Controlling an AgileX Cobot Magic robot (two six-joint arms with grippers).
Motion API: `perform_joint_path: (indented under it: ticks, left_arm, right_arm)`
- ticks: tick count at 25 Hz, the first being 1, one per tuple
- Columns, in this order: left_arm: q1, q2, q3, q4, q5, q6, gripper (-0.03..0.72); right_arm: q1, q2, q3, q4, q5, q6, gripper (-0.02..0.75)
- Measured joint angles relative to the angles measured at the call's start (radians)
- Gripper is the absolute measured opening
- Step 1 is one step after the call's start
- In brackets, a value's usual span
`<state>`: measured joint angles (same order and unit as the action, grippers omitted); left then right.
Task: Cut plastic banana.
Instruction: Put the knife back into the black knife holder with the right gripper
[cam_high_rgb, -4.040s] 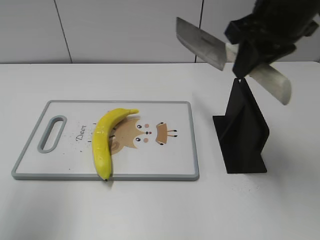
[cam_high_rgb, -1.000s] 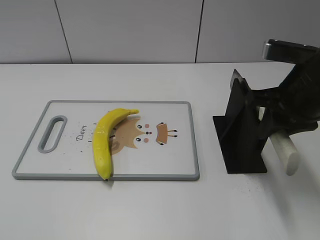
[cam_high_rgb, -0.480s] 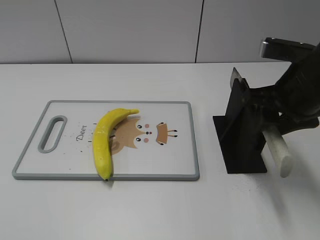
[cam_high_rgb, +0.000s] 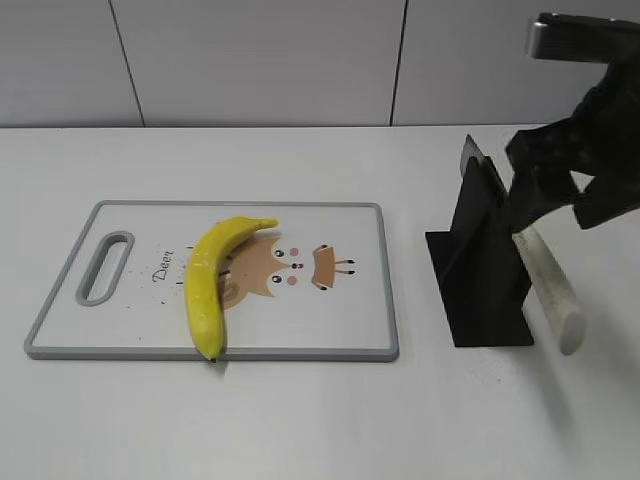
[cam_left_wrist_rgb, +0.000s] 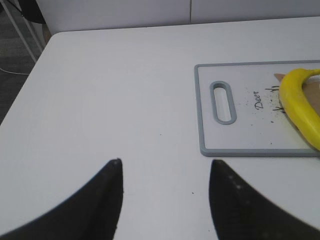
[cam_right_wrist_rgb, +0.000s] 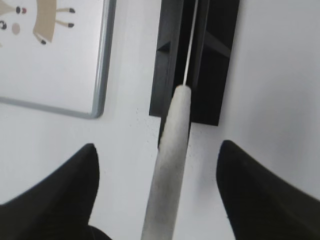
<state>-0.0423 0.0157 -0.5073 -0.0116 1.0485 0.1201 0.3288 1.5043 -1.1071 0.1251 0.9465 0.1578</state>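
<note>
The plastic banana (cam_high_rgb: 205, 285) lies whole on the white cutting board (cam_high_rgb: 330, 335), toward its left half, with its dark tip at the front edge. It also shows in the left wrist view (cam_left_wrist_rgb: 300, 107). The knife sits in the black knife holder (cam_high_rgb: 485, 270), its pale handle (cam_high_rgb: 548, 290) sticking out to the front right. My right gripper (cam_right_wrist_rgb: 157, 145) is open above the handle (cam_right_wrist_rgb: 172, 160), with its fingers clear on both sides. My left gripper (cam_left_wrist_rgb: 165, 162) is open and empty over bare table, left of the board (cam_left_wrist_rgb: 240, 135).
The holder (cam_right_wrist_rgb: 212, 60) stands on the white table just right of the board's right edge (cam_right_wrist_rgb: 102, 75). A grey panelled wall runs behind the table. The board has a handle slot (cam_high_rgb: 105, 265) at its left end.
The right gripper carried the knife in the air, then set it into the holder. It has since let go of the handle and risen. The banana has not moved.
</note>
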Motion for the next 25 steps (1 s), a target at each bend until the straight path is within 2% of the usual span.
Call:
perform_joint_path:
  ticks: [4,7,13,20,25]
  left_arm:
    - [0.000,0.000,0.000,0.000,0.000,0.000,0.527]
    - [0.000,0.000,0.000,0.000,0.000,0.000,0.535]
    - [0.000,0.000,0.000,0.000,-0.001,0.000,0.651]
    - [0.000,0.000,0.000,0.000,-0.001,0.000,0.663]
    - [0.000,0.000,0.000,0.000,-0.001,0.000,0.648]
  right_arm:
    - [0.000,-0.117,0.003,0.000,0.135,-0.099,0.571]
    - [0.000,-0.258,0.042,0.001,0.164,-0.145,0.571]
    - [0.000,-0.578,0.229,-0.001,0.050,-0.202,0.571]
    - [0.000,-0.873,0.492,-0.017,-0.047,-0.224,0.572]
    - [0.000,-1.034,0.596,-0.047,-0.050,-0.225,0.572]
